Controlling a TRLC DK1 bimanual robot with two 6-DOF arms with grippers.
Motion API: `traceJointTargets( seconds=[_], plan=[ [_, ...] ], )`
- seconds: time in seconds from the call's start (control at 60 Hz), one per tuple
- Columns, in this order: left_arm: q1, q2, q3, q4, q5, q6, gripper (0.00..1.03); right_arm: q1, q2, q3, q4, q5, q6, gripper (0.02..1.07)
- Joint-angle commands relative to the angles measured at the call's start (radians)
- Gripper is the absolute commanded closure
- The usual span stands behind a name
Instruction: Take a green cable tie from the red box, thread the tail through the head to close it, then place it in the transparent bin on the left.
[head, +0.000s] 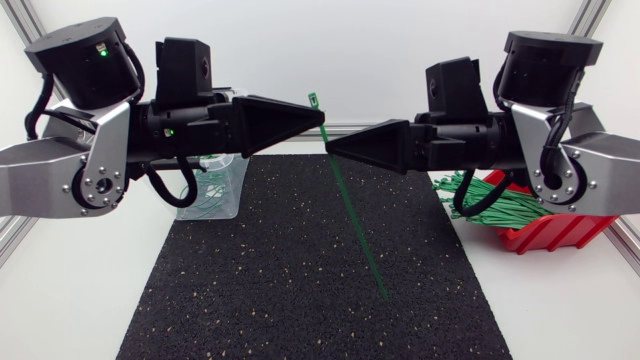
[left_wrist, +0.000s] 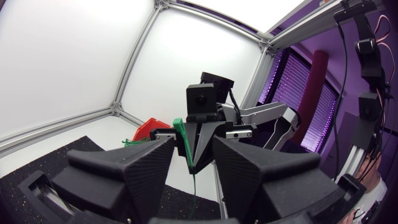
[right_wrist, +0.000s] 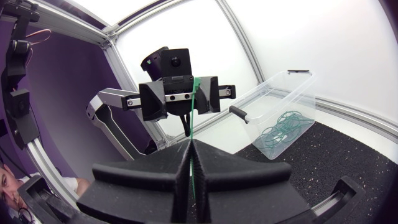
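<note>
A green cable tie (head: 355, 215) hangs slanted over the black mat, head (head: 313, 99) up and tail near the mat. My right gripper (head: 330, 146) is shut on its strap just below the head; in the right wrist view the strap (right_wrist: 193, 112) rises from between the closed fingers. My left gripper (head: 320, 118) faces it tip to tip at the tie's head. Its fingers stand apart, with the head (left_wrist: 179, 132) and the right gripper's tip between them. The red box (head: 545, 230) of green ties is at the right. The transparent bin (head: 215, 190) is at the left.
Both arms meet over the back middle of the black mat (head: 300, 290), well above it. The bin (right_wrist: 280, 106) holds several closed green ties (right_wrist: 280, 134). Loose ties (head: 490, 200) spill over the red box's rim.
</note>
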Motion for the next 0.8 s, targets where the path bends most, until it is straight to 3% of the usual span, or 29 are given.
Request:
traceJointTargets(
  seconds=[0.0, 0.783],
  plan=[
    [-0.012, 0.013, 0.019, 0.017, -0.013, -0.035, 0.66, 0.006, 0.008, -0.027, 0.019, 0.012, 0.025, 1.01],
    [-0.040, 0.028, -0.006, 0.028, -0.052, -0.040, 0.73, -0.022, -0.032, -0.053, 0.063, 0.049, 0.046, 1.01]
  ],
)
